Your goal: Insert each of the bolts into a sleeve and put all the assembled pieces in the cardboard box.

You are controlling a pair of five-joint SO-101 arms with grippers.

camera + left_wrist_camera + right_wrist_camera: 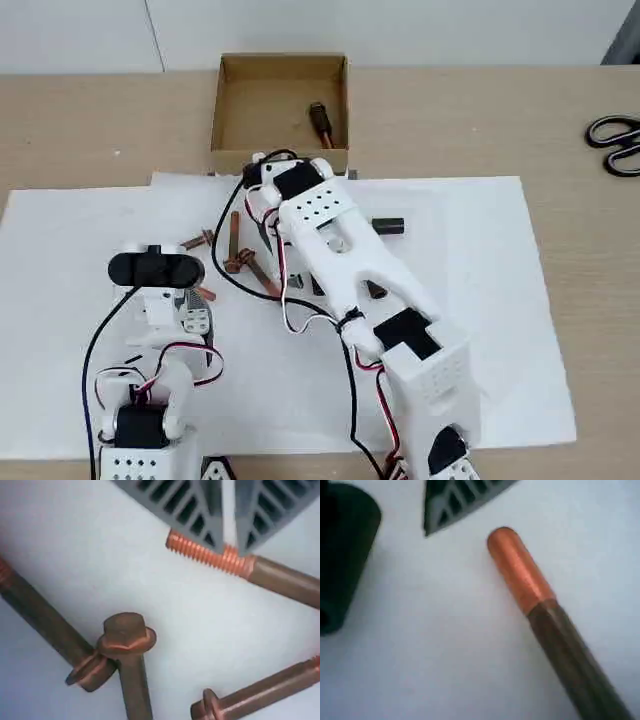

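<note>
Several copper-brown bolts (233,240) lie loose on the white paper between the two arms. My left gripper (201,298) hangs low over them. In the left wrist view it (228,547) is shut, its grey tips over the threaded end of one bolt (280,577), which lies flat and crosswise. Two more bolts (127,645) cross nearby. My right gripper (264,218) is lowered near the box; one grey finger (455,502) shows beside a bolt's bare end (517,570) and a black sleeve (342,555), holding nothing. Another sleeve (388,225) lies right of that arm.
The cardboard box (228,100) stands at the far side of the paper with one assembled piece (320,118) inside. Scissors (612,143) lie at the table's far right. The white paper (480,300) has bare room on its right and far left.
</note>
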